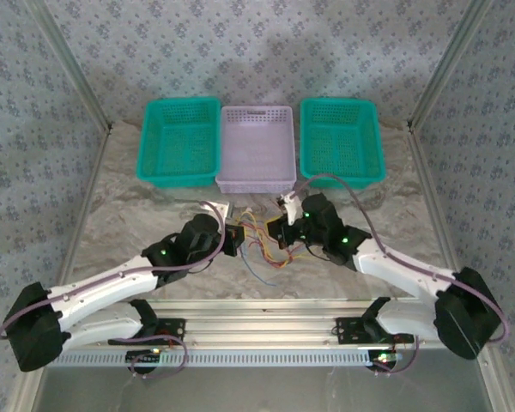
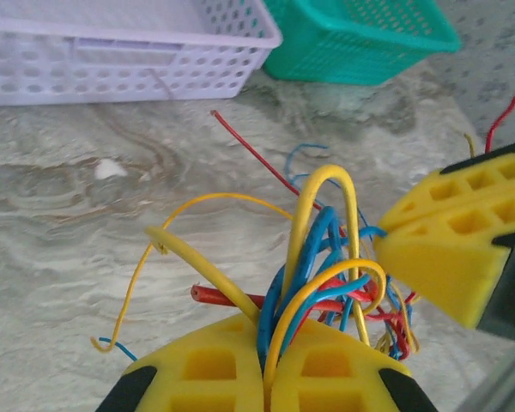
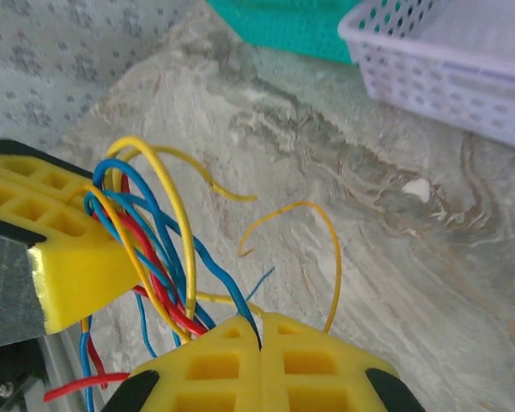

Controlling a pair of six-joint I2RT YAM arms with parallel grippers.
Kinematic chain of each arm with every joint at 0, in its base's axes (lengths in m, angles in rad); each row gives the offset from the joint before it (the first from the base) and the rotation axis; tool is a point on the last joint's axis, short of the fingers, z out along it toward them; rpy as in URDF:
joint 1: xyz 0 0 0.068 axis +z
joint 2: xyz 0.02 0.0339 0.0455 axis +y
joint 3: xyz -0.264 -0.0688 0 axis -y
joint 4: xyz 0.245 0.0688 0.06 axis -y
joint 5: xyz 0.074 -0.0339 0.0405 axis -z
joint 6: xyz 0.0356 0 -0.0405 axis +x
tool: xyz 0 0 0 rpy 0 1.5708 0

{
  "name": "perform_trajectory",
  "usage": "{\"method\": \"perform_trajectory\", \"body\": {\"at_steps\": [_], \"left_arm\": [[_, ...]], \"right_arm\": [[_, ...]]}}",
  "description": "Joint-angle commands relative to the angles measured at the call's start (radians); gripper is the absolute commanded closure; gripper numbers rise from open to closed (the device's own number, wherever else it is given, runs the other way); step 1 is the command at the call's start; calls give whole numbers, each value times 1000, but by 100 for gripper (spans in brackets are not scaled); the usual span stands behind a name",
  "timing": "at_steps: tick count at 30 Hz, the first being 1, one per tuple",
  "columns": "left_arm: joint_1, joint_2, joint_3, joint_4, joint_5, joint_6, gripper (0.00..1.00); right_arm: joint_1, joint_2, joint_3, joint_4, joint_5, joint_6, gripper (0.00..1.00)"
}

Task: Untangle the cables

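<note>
Fingers (image 2: pixel 206 373) of our left gripper (image 2: pixel 264 352) and right gripper (image 3: pixel 259 339) are pinched shut on the cables (image 2: pixel 322 249) at centre frame, so we can draw them apart.

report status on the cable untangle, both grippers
Left gripper shut on the cables. Right gripper shut on the same bundle, facing the left. Loose ends trail on the table. Purple basket behind, apart from the tangle.
</note>
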Motion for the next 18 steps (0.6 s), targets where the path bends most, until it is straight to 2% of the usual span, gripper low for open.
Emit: {"method": "perform_trajectory", "body": {"at_steps": [1,6,7,10,14,16,18], "left_arm": [[15,-49,-10,-104,-62,17,100],[15,-62,-10,-142,-62,32,100],[16,-63,-10,-148,25,33,100],[16,-59,-11,-148,26,34,100],[16,-40,-12,-116,48,26,100],[16,-30,-9,-92,59,14,100],[16,-26,-8,-61,54,-2,100]], "right_arm": [[-118,-89,-43,-113,206,51,100],[-229,-203,-66,-166,203,105,100],[-249,-218,-73,-165,189,114,100],[-288,-239,-82,-134,93,120,100],[-275,-200,-82,-73,-128,107,99],[-234,-172,-78,-51,-187,97,85],[-177,-159,-72,-63,-177,69,69]]}}
